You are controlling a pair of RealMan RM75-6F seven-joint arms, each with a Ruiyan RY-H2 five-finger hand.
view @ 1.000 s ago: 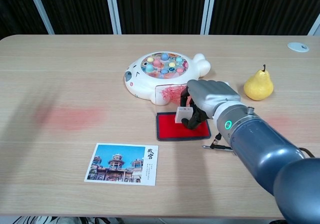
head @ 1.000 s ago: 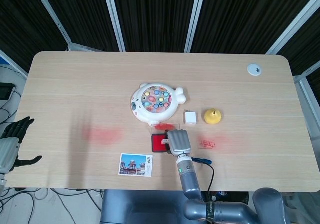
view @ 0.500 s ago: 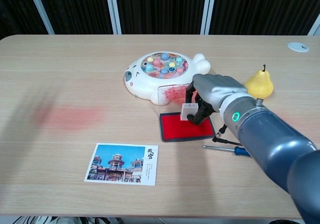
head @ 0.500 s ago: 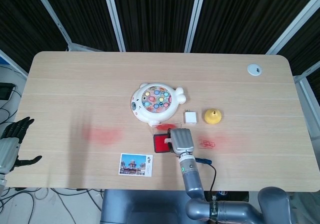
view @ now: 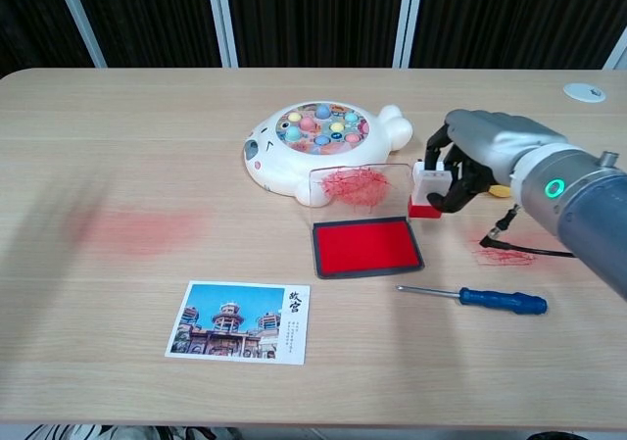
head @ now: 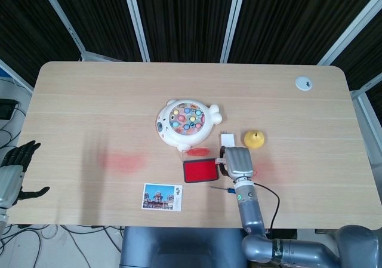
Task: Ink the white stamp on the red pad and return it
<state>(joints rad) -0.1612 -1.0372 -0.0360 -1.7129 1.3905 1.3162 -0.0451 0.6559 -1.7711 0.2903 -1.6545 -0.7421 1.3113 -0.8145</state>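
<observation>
Beside pad point(view: 366, 247), right hand point(view: 477, 158) seemingly gripping stamp point(view: 429, 186).

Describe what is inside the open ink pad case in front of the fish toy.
Inside the ink pad case lies a red pad, bare, nothing resting on it. Its raised clear lid carries red ink smears. What lies beneath the pad is hidden.

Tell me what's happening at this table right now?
The robot's right hand holds the white stamp, its red base showing, to the right of the open red ink pad and clear of it. The pad's clear lid stands up behind it. The left hand hangs idle off the table's left edge, holding nothing. A screwdriver lies nearby.
</observation>
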